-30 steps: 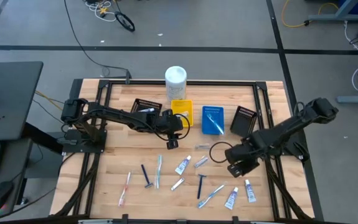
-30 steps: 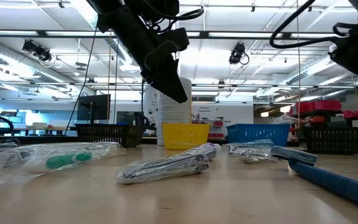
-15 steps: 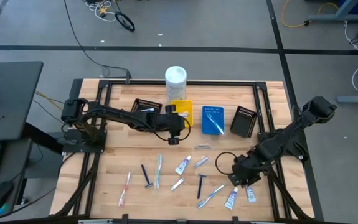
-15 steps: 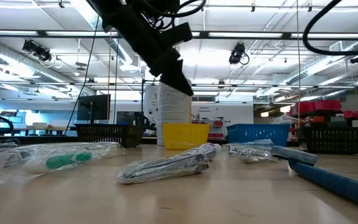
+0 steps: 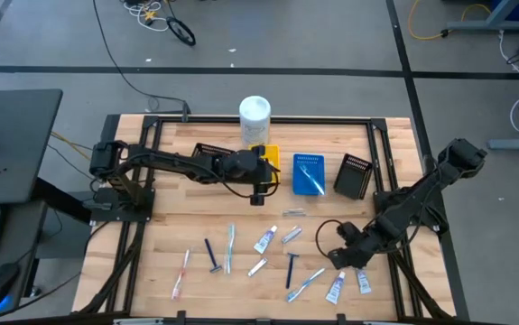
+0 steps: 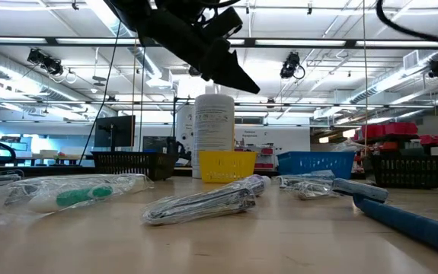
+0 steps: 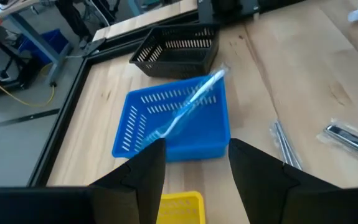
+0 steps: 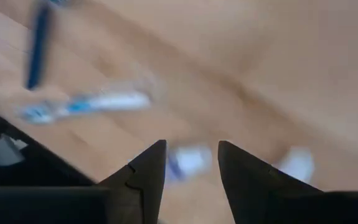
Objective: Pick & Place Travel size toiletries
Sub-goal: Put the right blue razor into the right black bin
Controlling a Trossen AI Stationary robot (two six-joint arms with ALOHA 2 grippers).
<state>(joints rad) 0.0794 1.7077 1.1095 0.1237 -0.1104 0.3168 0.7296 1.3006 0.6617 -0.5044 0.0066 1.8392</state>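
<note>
Progress: early, judged | Placed: one toothbrush (image 5: 308,173) in blue tray (image 5: 297,185) | Remaining: toiletries (image 5: 265,240) loose mid-table | left gripper (image 5: 261,174) released, empty, over yellow tray (image 5: 268,151) | right gripper (image 5: 342,259) spread, near right tubes (image 5: 335,289)

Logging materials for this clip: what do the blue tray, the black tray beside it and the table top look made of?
The blue tray looks like moulded plastic with a slight sheen: uniform colour, slotted walls. The black tray seems the same slotted plastic, though coated wire cannot be ruled out. The table top looks like light, matte wooden planks, with visible grain and seams.
</note>
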